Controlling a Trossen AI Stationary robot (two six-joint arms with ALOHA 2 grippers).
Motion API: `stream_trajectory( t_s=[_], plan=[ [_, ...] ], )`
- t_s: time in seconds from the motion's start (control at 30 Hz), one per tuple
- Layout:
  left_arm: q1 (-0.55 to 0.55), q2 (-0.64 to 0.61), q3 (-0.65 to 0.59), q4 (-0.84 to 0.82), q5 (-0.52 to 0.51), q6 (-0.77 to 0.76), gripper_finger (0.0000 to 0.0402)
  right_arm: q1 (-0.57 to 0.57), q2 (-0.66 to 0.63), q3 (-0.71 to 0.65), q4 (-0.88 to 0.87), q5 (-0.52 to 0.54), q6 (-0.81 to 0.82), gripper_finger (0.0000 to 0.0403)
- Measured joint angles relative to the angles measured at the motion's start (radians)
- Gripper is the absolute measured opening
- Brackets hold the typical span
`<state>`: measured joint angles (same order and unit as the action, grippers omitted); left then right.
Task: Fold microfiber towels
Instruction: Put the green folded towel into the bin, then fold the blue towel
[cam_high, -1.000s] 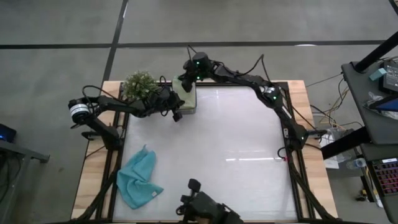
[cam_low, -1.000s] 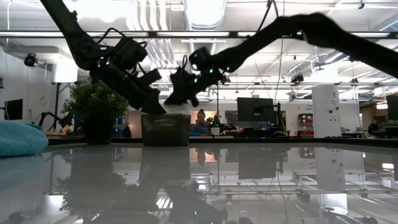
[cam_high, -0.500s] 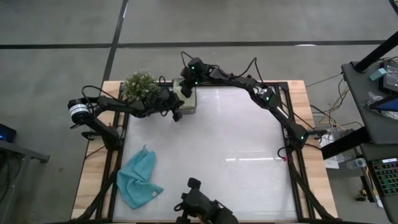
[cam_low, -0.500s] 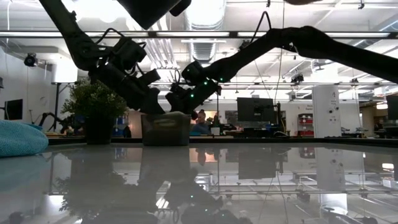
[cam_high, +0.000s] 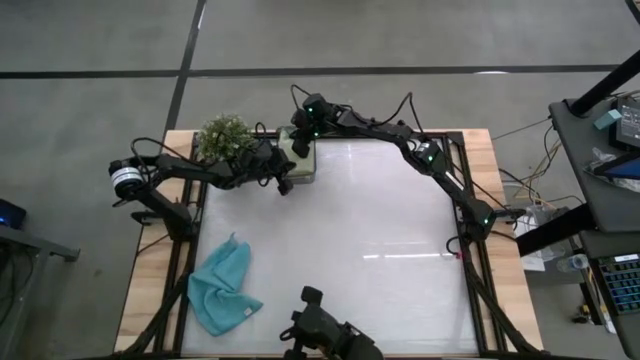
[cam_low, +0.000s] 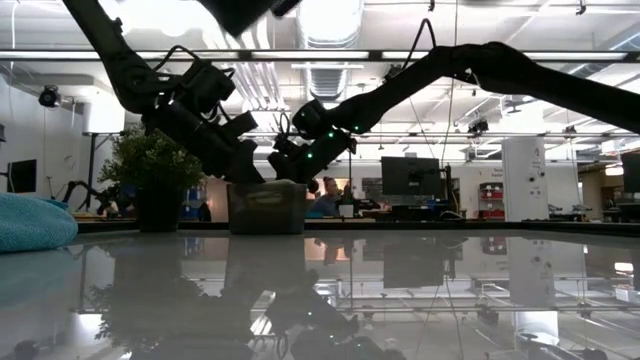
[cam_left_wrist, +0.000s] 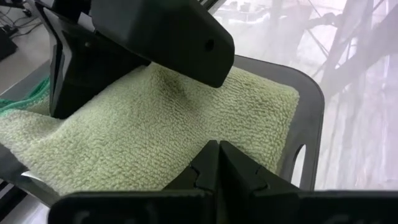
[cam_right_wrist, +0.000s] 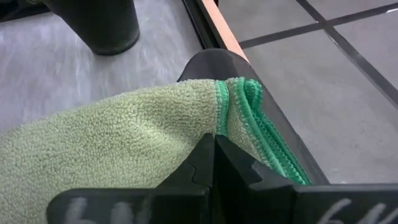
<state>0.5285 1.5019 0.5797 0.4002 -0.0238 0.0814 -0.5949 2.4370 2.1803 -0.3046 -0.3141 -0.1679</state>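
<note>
Two grippers, left (cam_high: 285, 183) and right (cam_high: 297, 140), fingers together over dark grey box (cam_high: 303, 165) upper centre-left, sage green towel (cam_left_wrist: 155, 130) inside; light blue towel (cam_high: 222, 285) lower left.

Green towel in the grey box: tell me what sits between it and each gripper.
Nothing visible does. Both shut grippers are right at the green towel lying in the grey box: the left gripper over one side, the right gripper at its stitched edge beside the box wall.
</note>
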Motion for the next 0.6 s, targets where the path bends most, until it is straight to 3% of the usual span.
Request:
stream_trajectory(
  t_s=[0.6],
  plan=[
    [-0.065, -0.288, -0.003, -0.060, 0.007, -0.011, 0.0000, 0.014, -0.166, -0.008, -0.070, -0.004, -0.036, 0.0008]
  ],
)
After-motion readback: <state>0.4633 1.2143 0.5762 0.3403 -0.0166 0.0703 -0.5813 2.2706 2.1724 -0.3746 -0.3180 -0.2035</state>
